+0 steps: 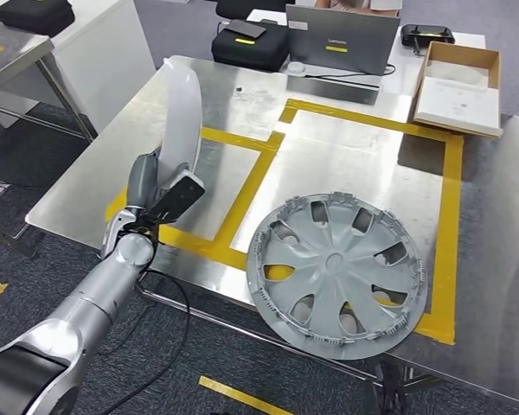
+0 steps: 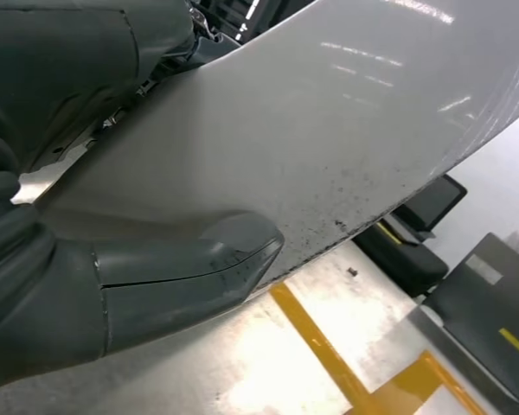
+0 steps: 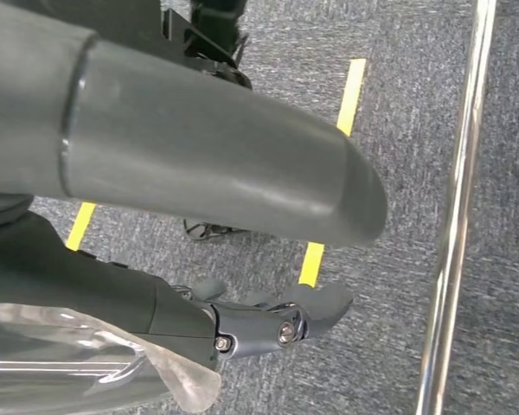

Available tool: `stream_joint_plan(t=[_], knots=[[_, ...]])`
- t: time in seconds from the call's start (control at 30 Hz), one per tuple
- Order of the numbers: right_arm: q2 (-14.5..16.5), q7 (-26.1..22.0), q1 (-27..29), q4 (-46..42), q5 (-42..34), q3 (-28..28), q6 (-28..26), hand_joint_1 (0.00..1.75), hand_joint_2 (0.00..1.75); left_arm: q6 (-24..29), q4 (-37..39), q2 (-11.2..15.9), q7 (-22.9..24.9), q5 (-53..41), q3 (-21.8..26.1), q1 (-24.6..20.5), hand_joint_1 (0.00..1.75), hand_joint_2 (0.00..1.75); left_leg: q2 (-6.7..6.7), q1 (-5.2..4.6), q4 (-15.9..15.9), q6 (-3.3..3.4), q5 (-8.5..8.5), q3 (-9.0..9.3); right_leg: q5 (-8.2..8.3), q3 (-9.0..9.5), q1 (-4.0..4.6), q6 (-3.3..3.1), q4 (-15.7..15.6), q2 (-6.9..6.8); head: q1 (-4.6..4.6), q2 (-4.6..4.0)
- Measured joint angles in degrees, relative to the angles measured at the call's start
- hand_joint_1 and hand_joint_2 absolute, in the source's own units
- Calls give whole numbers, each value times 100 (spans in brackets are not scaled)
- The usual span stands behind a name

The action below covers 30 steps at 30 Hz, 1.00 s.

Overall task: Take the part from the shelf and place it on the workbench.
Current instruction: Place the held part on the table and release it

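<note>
The left hand (image 1: 154,192) gripped the white panel (image 1: 180,117) at its lower end, upright above the surface (image 1: 349,164), left of the hubcap (image 1: 337,272). Judged light, stiff, smooth, slip-prone. Right hand (image 3: 270,324) fingers held nothing.

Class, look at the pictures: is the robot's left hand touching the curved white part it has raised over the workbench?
Touching. In the left wrist view the thumb of the left hand lies flat against the white part.

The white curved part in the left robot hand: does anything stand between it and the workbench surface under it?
Nothing visible does. The left robot hand holds the white curved part over bare workbench; the wheel cover lies well aside.
</note>
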Motion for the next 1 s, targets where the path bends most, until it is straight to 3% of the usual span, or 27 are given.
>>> stream_joint_plan(t=[0.03,0.07,0.13,0.2,0.23,0.37,0.43,0.5,0.53,0.57,0.6,0.67,0.73,0.83,0.9,1.0], knots=[[-1,4,11,0,-8,-4,-3,0,0,15,8,12,15,8,25,43,175,175,0,-2,201,10,-29,-101,-7,13,10,-11,0,7,-1,0],[-2,5,22,0,-13,-8,-5,0,0,26,15,22,25,16,49,78,175,175,0,-6,193,33,48,-112,-14,25,21,-19,0,16,-3,0],[-2,7,32,1,-20,-15,-5,0,0,35,22,42,29,27,82,105,175,175,0,-39,-439,121,444,151,-23,44,38,-22,0,32,-1,0],[-2,7,31,2,-25,-21,-6,0,0,50,23,57,29,28,105,98,175,175,5,-93,-1149,210,700,467,-34,36,54,-2,1,31,2,0],[-2,8,33,2,-27,-23,-8,0,0,70,23,61,31,28,114,99,175,175,5,-116,-1334,232,729,546,-36,27,57,15,-2,25,5,0],[-19,1,48,1,-57,-30,-26,0,0,244,29,93,37,89,228,143,175,175,8,-95,-1494,264,731,619,-104,-18,58,113,36,10,8,0],[-41,-18,51,0,-74,-31,-29,0,0,312,56,108,-5,166,337,152,175,175,17,-64,-1548,288,756,660,-365,-248,59,148,492,5,16,0],[-52,-29,67,0,-82,-31,-30,0,0,286,130,124,-82,241,450,184,175,175,17,-63,-1550,302,754,660,-662,-612,48,182,1235,2,19,0],[-57,-32,78,0,-84,-31,-30,0,0,246,177,135,-120,266,491,213,175,175,16,-61,-1549,303,751,660,-709,-743,38,202,1472,1,16,0],[-68,-34,87,0,-85,-31,-30,0,0,205,227,146,-152,282,528,241,175,175,14,-55,-1545,301,746,660,-656,-787,28,222,1519,-3,17,0],[-79,-36,91,0,-86,-31,-30,0,0,177,277,158,-169,287,558,263,175,175,11,-44,-1535,291,739,661,-497,-707,16,240,1323,-8,17,0],[-100,-40,81,1,-89,-30,-30,0,0,144,361,178,-182,272,608,273,175,175,1,-28,-1489,241,705,655,-134,-334,-4,274,561,-23,21,0],[-105,-44,69,2,-91,-29,-28,0,0,116,456,203,-168,230,643,243,175,175,-8,-37,-1428,173,677,635,-8,-58,-4,243,65,-15,17,0],[-105,-47,74,1,-87,-28,-32,0,0,72,666,242,-95,150,664,188,175,175,-7,-30,-1407,97,677,624,-8,-11,16,130,11,5,15,0],[-105,-56,62,0,-82,-28,-45,0,0,55,763,264,-63,124,673,158,175,175,0,-13,-1224,47,539,552,9,4,7,54,-7,8,6,0],[-105,-76,41,0,-81,-28,-67,0,0,22,896,286,-59,104,675,113,44,175,4,-4,-213,-6,48,115,6,16,5,-14,-15,9,-3,0]])
